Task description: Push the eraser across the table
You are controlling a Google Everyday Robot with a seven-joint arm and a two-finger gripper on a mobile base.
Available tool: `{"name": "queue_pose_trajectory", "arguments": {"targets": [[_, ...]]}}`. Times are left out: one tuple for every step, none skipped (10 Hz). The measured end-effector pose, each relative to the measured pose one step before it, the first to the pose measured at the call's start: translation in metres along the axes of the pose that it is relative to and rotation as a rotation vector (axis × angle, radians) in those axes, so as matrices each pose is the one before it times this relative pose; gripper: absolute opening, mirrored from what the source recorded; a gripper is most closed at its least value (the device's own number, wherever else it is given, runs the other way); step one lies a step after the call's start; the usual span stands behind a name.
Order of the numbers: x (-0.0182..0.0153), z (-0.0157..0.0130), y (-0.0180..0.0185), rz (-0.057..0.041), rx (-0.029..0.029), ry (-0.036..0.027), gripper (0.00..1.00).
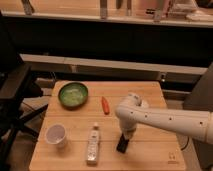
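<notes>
The gripper [125, 137] sits low over the near centre of the table [150, 97], directly above the eraser [122, 145], which lies near the front edge, just right of the white bottle [93, 145]. The claw's state cannot be told. Judged step: contact made, push under way. The next move calls for steady sideways pressure (low, to avoid tipping). No writing is readable on the bottle.
</notes>
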Motion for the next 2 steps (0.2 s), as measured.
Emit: {"name": "queue_pose_trajectory", "arguments": {"targets": [[0.00102,-0.00049,0.00149,-0.0097,-0.00062,0.0092,0.0],[-0.0007,-0.00026,0.00272,-0.01462,-0.0017,0.0079,0.0]]}}
